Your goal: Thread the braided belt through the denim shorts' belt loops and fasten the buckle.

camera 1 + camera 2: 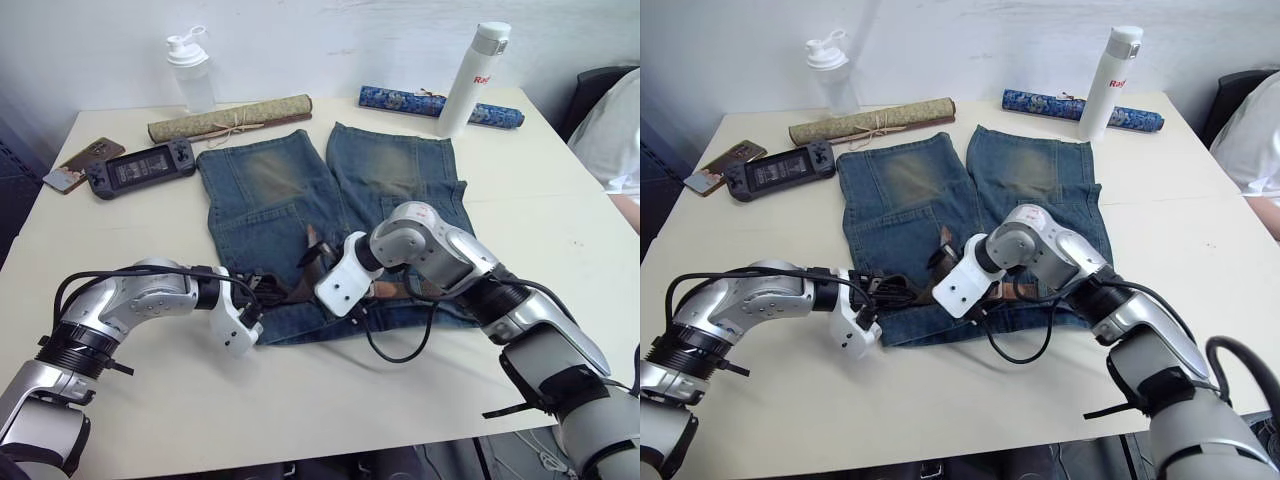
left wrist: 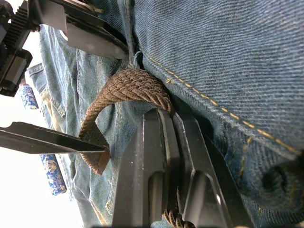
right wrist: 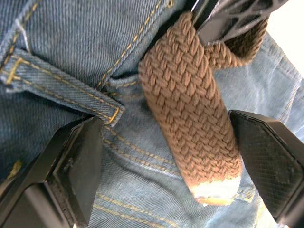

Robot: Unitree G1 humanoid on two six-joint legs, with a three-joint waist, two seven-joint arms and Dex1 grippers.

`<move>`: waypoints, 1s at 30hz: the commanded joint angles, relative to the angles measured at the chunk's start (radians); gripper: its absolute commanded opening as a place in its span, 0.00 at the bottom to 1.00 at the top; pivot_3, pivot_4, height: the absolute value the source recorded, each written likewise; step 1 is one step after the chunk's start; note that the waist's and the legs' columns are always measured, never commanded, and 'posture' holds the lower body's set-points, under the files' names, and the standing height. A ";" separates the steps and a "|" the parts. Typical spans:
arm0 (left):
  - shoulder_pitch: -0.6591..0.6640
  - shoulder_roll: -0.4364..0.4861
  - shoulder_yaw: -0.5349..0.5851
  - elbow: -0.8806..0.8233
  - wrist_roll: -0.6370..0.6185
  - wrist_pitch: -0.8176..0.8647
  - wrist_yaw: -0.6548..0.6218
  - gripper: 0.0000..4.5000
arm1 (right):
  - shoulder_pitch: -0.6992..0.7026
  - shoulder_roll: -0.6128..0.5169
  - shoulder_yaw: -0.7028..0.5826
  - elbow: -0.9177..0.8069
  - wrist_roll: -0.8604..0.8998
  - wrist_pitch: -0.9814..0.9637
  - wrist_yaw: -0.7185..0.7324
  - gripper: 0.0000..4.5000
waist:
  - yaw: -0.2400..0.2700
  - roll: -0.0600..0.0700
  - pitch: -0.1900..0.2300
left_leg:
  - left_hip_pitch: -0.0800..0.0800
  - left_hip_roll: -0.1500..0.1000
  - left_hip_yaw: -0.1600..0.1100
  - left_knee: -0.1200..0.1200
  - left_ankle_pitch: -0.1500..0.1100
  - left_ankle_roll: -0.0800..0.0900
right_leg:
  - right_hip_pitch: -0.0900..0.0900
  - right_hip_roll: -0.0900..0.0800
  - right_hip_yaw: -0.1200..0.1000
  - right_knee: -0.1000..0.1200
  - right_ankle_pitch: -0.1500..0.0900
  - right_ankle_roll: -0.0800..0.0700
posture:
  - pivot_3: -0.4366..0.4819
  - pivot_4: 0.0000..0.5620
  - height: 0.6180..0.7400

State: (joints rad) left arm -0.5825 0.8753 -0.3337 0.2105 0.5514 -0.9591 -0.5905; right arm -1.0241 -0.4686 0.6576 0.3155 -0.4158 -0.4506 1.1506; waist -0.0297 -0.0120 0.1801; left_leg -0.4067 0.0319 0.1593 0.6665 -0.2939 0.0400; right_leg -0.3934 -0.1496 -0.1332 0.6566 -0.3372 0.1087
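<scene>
While the denim shorts [image 1: 300,215] lay flat across the middle of the worktop [image 1: 560,210], waistband toward the near edge and legs toward the far edge, you had both grippers working at the waistband. The left gripper [image 2: 173,123] was clamped on the braided belt [image 3: 190,109], its fingers [image 2: 152,166] closed on the strap right against the denim. The right gripper [image 3: 166,156] was spread wide, its fingers [image 3: 71,166] standing on either side of the belt's free end without touching it. That free end arched up off the cloth and finished in a pale tip just beside one of the belt loops [image 3: 61,88].

You faced these likely faults:

- Loop missed. The strap tip sat beside the loop, not inside it. Closing the right fingers at that position would probably have pinched the strap clear of the loop, or caught denim with it.
- Strap pulled back. The belt was arched between the two grippers. A tug from the left side could have drawn the free end away from the loop.
- Cloth bunched. The left fingers pressed close to the waistband seam, so a sideways drag could have wrinkled the shorts and flattened the loop shut.

You could not see the buckle, so its position on the worktop could not be confirmed.
</scene>
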 commanded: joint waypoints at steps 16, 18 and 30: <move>-0.003 -0.010 0.007 -0.016 -0.020 0.038 -0.002 0.00 | 0.139 -0.121 -0.187 -0.285 0.055 0.247 -0.010 0.01 | 0.002 0.000 0.000 | 0.000 0.000 0.000 0.000 0.000 0.000 | 0.000 0.000 0.000 0.000 0.000 0.000 | 0.48 0.27 0.82; -0.008 -0.012 0.006 -0.010 -0.019 0.037 -0.002 0.00 | 0.141 -0.124 -0.195 -0.283 0.067 0.234 -0.016 0.07 | 0.002 0.000 0.000 | 0.000 0.000 0.000 0.000 0.000 0.000 | 0.000 0.000 0.000 0.000 0.000 0.000 | 0.48 0.27 0.82; -0.013 -0.022 0.000 0.003 -0.021 0.034 -0.007 0.00 | -0.012 -0.098 -0.153 -0.078 0.002 0.027 -0.089 0.81 | 0.001 0.000 0.000 | 0.000 0.000 0.000 0.000 0.000 0.000 | 0.000 0.000 0.000 0.000 0.000 0.000 | 0.48 0.27 0.82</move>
State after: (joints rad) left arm -0.5804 0.8609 -0.3333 0.2105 0.5395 -0.9238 -0.5954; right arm -0.9152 -0.5795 0.5019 0.1436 -0.3766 -0.3087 1.0954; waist -0.0287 -0.0120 0.1802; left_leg -0.4068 0.0316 0.1596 0.6667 -0.2939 0.0401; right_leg -0.3935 -0.1499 -0.1331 0.6566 -0.3372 0.1088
